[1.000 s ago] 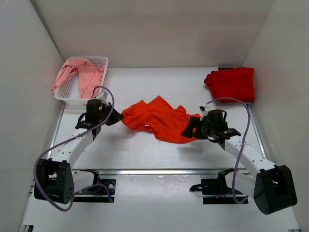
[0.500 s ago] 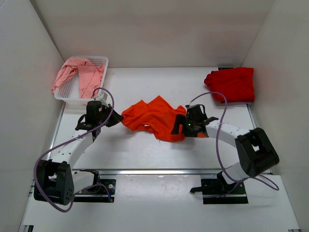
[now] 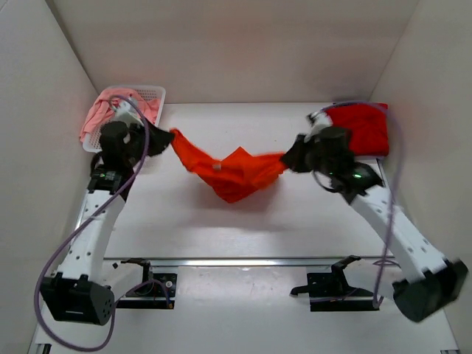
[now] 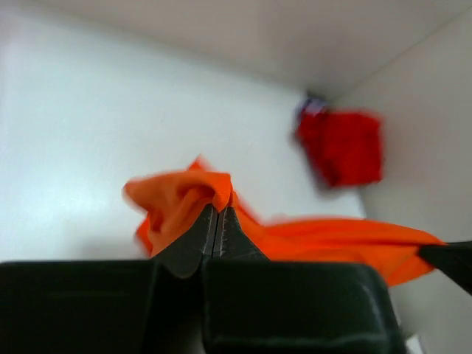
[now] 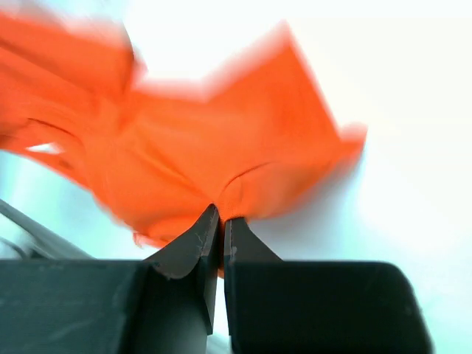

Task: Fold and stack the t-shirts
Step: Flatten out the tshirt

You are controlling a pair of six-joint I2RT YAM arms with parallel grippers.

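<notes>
White table (image 3: 243, 228) no longer carries the orange shirt (image 3: 232, 171): it now hangs stretched above, left gripper (image 3: 166, 139) and right gripper (image 3: 287, 158) each pinching cloth, farther apart than before.

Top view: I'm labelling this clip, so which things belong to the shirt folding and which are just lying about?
Part of the job: orange t-shirt, gripped by the left gripper and right gripper; red t-shirt; pink t-shirt.
Just lying about: white mesh basket, holding the pink t-shirt.

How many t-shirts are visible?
3: orange t-shirt held between the left gripper and right gripper; red t-shirt far right; pink t-shirt in the basket, possibly hiding others.
</notes>
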